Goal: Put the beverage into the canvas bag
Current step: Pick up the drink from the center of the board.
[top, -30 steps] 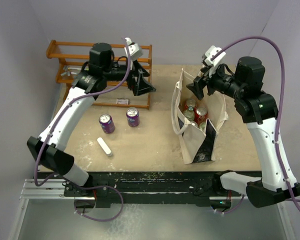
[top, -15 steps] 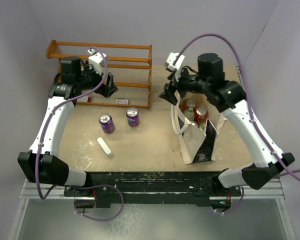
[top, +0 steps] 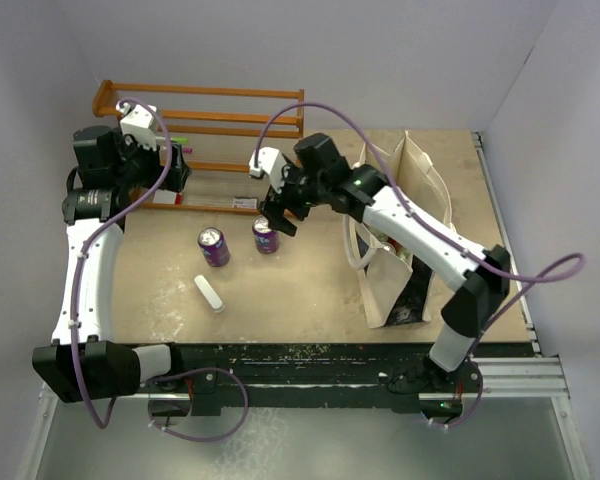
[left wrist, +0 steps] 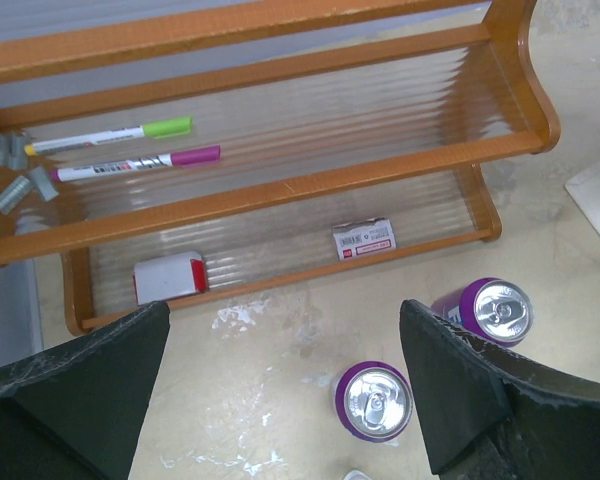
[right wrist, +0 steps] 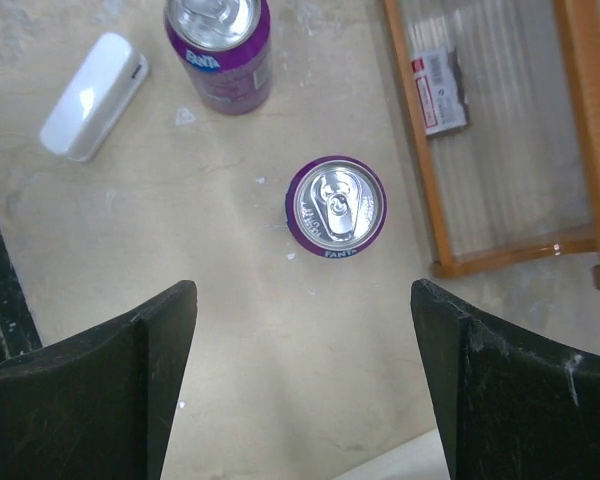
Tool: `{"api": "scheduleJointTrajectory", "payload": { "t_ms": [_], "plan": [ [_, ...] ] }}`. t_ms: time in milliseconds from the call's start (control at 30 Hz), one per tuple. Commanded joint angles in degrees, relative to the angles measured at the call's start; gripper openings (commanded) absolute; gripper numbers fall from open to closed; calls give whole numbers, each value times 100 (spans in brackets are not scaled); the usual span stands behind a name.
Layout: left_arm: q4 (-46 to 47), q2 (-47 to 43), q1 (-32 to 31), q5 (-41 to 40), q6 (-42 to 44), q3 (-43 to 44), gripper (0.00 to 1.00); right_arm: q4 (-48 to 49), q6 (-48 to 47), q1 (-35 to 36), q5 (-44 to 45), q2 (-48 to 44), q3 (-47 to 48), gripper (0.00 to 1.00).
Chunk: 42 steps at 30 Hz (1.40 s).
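Right end effector (top: 278,220) hangs with its fingers spread wide and nothing between them, directly above one purple can (top: 265,236) near the middle of the desk (top: 300,290). The right wrist view looks straight down on the lid of this can (right wrist: 336,206). The can stands upright, so its long axis is vertical and runs along the line of approach, and almost only the round top shows. In that view it lies a little ahead of the gap between the two fingers and slightly toward the right-hand one — not yet between them, and touching neither.

A second purple can (top: 213,246) stands near it on the left, apart from it, and a small white object (top: 209,294) lies closer to the arm bases.

The left end effector (top: 178,170) is also wide open and holds nothing. It sits over by the wooden rack (top: 200,98), farther from both cans, so I judge that the pick belongs to the right arm.

The canvas bag (top: 388,288) stands upright on the right side of the desk with its mouth open upward, well apart from the can. The right arm reaches across above it and hides most of the inside. The can therefore lies to the left of the bag. In my judgement the next move needs a small shift forward and a descent, so that the fingers close on the side wall of the can — then a lift high enough to pass over the tall rim of the bag.
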Motion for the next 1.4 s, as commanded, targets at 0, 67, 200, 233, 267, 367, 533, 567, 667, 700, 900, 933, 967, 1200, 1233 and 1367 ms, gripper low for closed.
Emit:
{"api": "scheduleJointTrajectory", "payload": {
  "t_ms": [0,67,200,233,267,367,533,567,667,700,900,933,967,1200,1233,1367],
  "plan": [
    [410,-355,75,-44,-97,-105,99,378,280,-24,151,343,206,89],
    [416,-416,83,72,-88,-131,99,459,407,-25,227,588,210,90],
    [418,-467,147,376,-122,-104,99,606,593,-30,298,864,236,92],
    [406,-463,152,443,-142,-99,99,624,610,-23,319,934,267,92],
    [405,-463,169,492,-162,-97,99,629,633,-19,345,996,287,92],
    [418,-452,194,614,-194,-127,99,654,646,-11,322,1152,330,93],
    [449,-476,210,645,-208,-160,99,646,675,5,208,1399,368,92],
    [449,-479,210,659,-212,-160,99,653,689,10,192,1460,389,92],
    [451,-489,224,792,-237,-162,99,599,692,25,110,1599,492,91],
    [457,-495,226,856,-252,-164,99,594,697,36,91,1626,517,91],
    [484,-524,241,1110,-300,-193,99,646,715,41,111,1790,602,85],
    [484,-532,238,1114,-294,-195,99,647,716,42,97,1822,614,84],
    [484,-541,235,1122,-295,-193,99,635,720,47,74,1850,628,83],
    [509,-563,240,1138,-306,-229,99,608,717,49,52,1954,656,82],
    [510,-565,242,1142,-302,-234,99,610,706,49,57,1977,654,82],
    [519,-573,237,1142,-310,-248,99,622,698,44,59,2017,662,80]
  ]
}}
